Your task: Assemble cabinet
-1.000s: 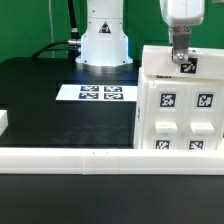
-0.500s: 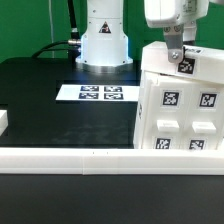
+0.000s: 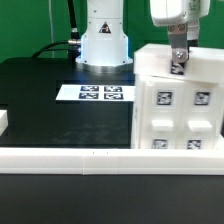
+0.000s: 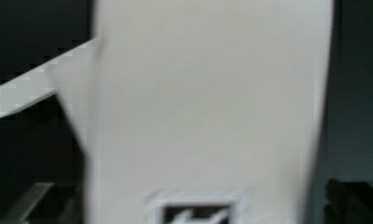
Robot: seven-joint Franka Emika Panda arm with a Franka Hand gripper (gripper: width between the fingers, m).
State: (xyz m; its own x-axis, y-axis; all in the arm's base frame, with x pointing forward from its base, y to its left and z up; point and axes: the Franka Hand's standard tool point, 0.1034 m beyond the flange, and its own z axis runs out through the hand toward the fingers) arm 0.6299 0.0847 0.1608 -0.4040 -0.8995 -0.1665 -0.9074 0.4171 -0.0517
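The cabinet (image 3: 180,115) is a large white box with black-and-white marker tags on its front. It stands on the black table at the exterior view's right, against the front rail. My gripper (image 3: 178,66) comes down from above and is shut on the separate white box on top of the cabinet, with a tag just beside the fingers. In the wrist view the upper box's white top (image 4: 201,110) fills the middle, with a marker tag (image 4: 197,212) between the jaws. The fingertips themselves are dark and barely show.
The marker board (image 3: 100,93) lies flat at the table's middle back, in front of the robot's white base (image 3: 104,40). The long low white L-shaped rail (image 3: 70,158) runs along the front edge, with a short leg at the left (image 3: 3,122).
The box on top of the cabinet turned askew half a second ago, its top face showing. My gripper shifted left and then back right.
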